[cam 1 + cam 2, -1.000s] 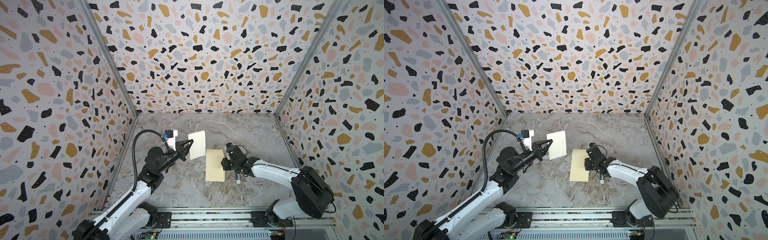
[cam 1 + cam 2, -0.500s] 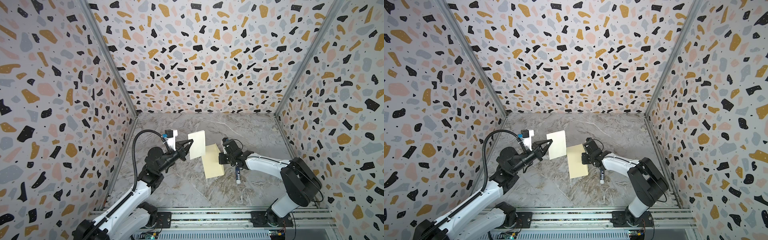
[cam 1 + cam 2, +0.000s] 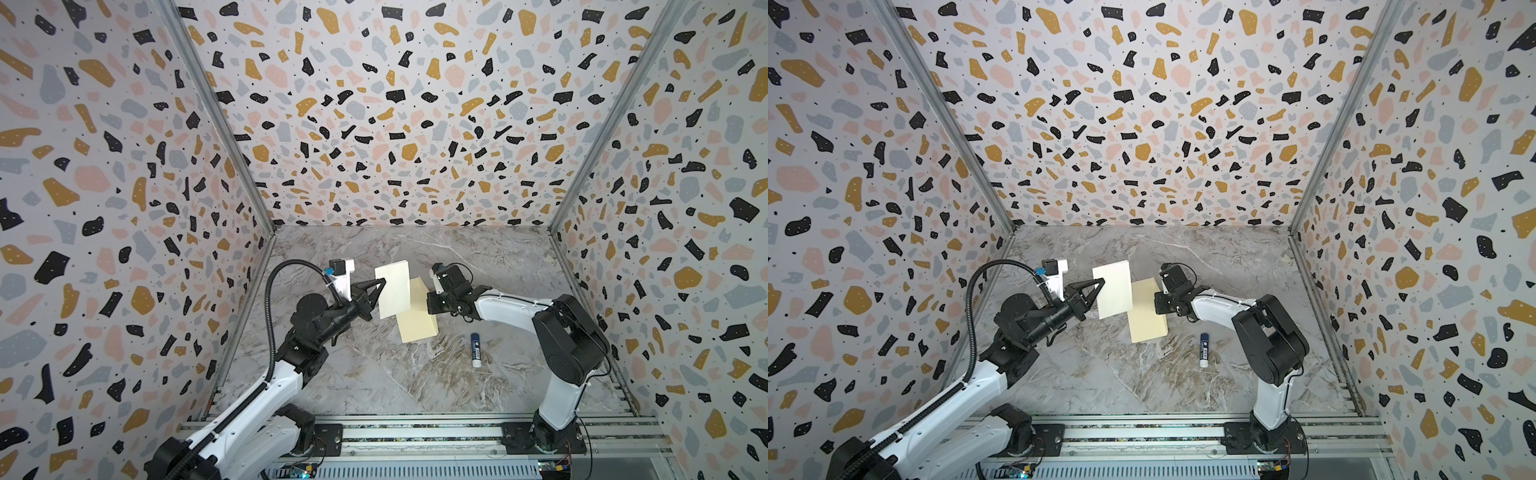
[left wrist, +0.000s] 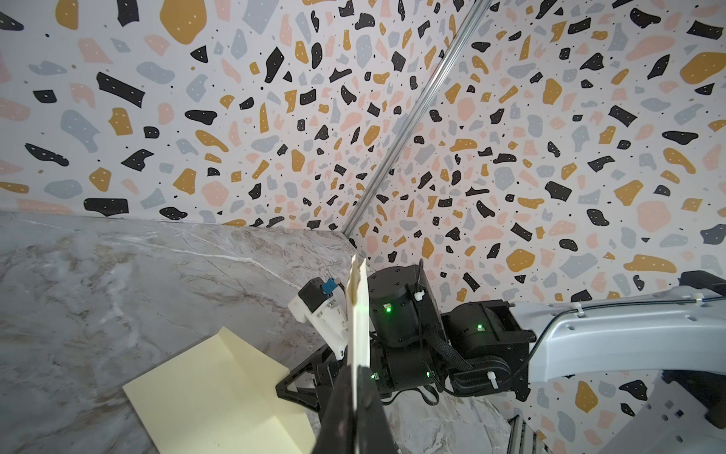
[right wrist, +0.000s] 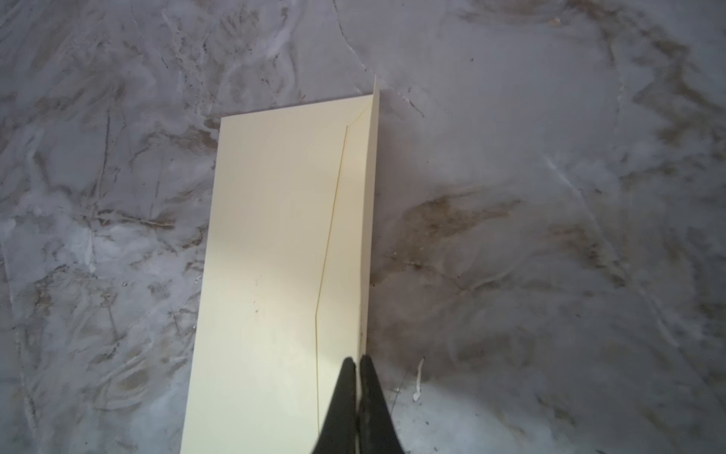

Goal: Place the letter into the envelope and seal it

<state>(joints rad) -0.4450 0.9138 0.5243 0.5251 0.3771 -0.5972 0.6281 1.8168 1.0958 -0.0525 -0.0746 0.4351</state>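
Letter (image 3: 392, 291) hangs folded and upright off the table, its edge clamped tight between the jaws of the left gripper (image 3: 380, 287). Just past that gripper's fingertips the envelope (image 3: 415, 320) rests on the marble table (image 3: 374, 374), partly hidden behind the letter in both top views. Right gripper (image 3: 430, 298) has its jaws pressed together on the envelope's flap (image 5: 349, 220) edge, tipping that side up. Glue stick (image 3: 476, 350) lies beside the right arm, apart from both papers, with nothing touching it.

What could go wrong, imo: I can't tell if the pocket mouth is actually gaping. A floppy sheet held by 1 edge could butt against the lip and buckle, or slide over the top. That thin pinch on the flap could also slip, or drag the whole envelope once the letter pushes on it.

Views: the right wrist cam shows the flap seam and the pinch right at the fingertips, which the gripper body blocks from above. The left wrist cam sees the letter edge-on, with its layers splaying at the free end. From above it reads as 1 flat card.
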